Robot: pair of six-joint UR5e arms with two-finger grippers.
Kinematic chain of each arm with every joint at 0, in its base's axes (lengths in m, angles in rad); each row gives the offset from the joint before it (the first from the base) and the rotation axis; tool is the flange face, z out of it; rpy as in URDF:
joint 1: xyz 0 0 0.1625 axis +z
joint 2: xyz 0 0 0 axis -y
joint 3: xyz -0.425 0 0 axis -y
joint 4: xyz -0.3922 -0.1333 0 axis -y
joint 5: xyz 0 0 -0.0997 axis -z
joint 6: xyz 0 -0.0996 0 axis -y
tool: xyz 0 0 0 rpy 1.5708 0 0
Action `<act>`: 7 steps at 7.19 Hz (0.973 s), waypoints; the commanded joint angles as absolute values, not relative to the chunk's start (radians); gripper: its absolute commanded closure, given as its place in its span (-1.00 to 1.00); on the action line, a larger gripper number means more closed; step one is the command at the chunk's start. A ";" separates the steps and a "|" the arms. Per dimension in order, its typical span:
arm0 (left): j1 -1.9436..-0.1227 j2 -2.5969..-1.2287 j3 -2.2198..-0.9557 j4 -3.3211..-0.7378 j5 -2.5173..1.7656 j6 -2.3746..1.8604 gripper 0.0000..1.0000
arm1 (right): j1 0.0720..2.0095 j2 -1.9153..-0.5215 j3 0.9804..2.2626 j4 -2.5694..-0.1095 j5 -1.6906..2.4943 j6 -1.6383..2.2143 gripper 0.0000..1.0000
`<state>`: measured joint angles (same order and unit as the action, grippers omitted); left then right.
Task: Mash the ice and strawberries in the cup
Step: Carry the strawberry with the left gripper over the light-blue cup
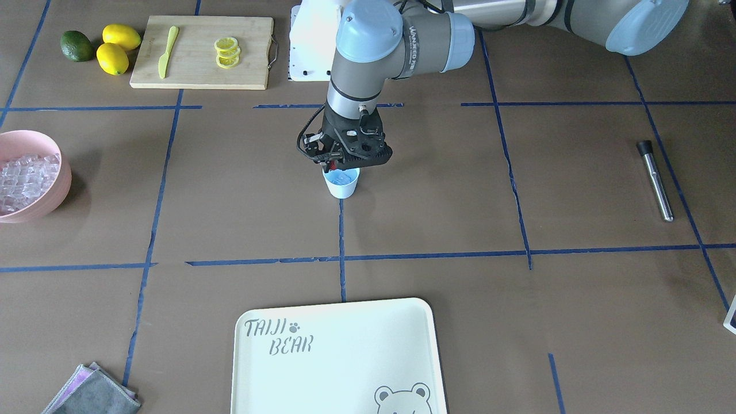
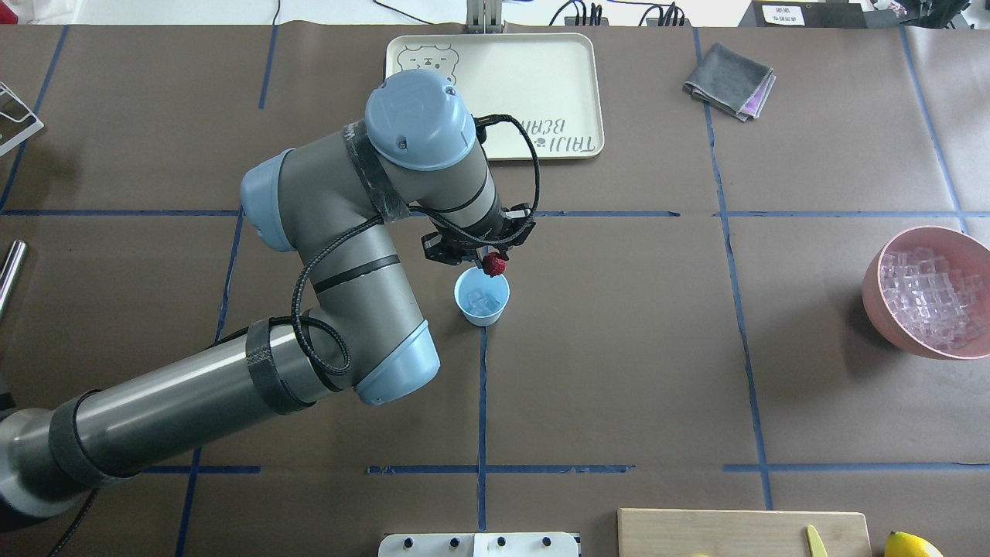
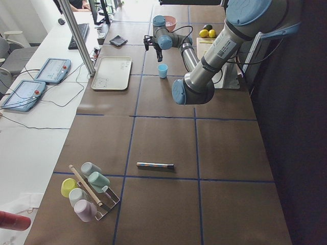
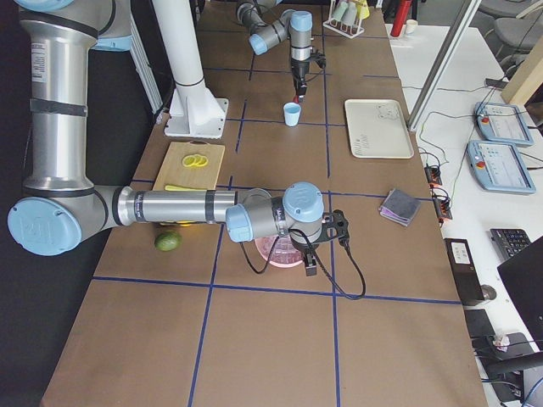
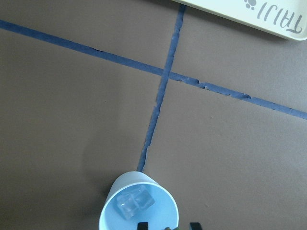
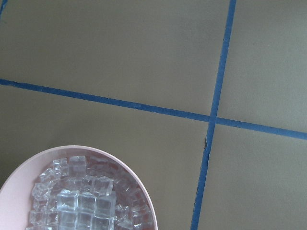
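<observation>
gripping the strawberry [image 2: 495,266] tight between its fingers, the left gripper [image 2: 487,258] is hanging just above the cup [image 2: 482,296], with the red berry sitting over the cup's far rim in the overhead view. the cup is standing upright on the brown table [image 2: 619,371], on a blue tape line near the middle. the ice [image 2: 481,302] is lying inside it as a couple of clear cubes, showing plainly in the left wrist view. on the operators' side of the cup a cream tray [image 1: 402,345] is lying flat. it is carrying the words "taiji bear" in grey stencil capitals, with a paw print after the first word and a bear's face in one corner. lettering on a band around the left arm's wrist joint is showing in the front view, but it is too small to read surely. the right gripper [image 4: 310,264] is hovering over the pink bowl [image 2: 878,282], which is holding a heap of clear cubes, well apart from the cup. only the side view is catching it, and its fingers are spread wide open. a metal rod with a black tip [image 1: 655,181] is lying on the robot's left side. a wooden cutting board [image 1: 190,75] with lemon slices [image 1: 227,52] and a yellow-green knife [image 1: 168,52] is sitting on its right.
</observation>
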<state>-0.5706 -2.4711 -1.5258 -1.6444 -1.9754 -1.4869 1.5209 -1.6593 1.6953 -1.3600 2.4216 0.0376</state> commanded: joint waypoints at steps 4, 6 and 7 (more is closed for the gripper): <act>-0.561 -2.453 -1.509 -1.654 -1.974 -1.485 1.00 | 1.522 -1.658 1.698 -1.362 2.424 0.043 -0.98; -0.561 -2.444 -1.511 -1.651 -1.974 -1.485 1.00 | 1.522 -1.658 1.698 -1.362 2.424 0.043 -0.98; -0.558 -2.441 -1.512 -1.649 -1.974 -1.485 0.98 | 1.522 -1.657 1.698 -1.362 2.422 0.043 -0.98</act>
<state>-0.5603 -2.4440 -1.5111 -1.6509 -1.9742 -1.4849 1.5217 -1.6577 1.6981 -1.3622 2.4233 0.0429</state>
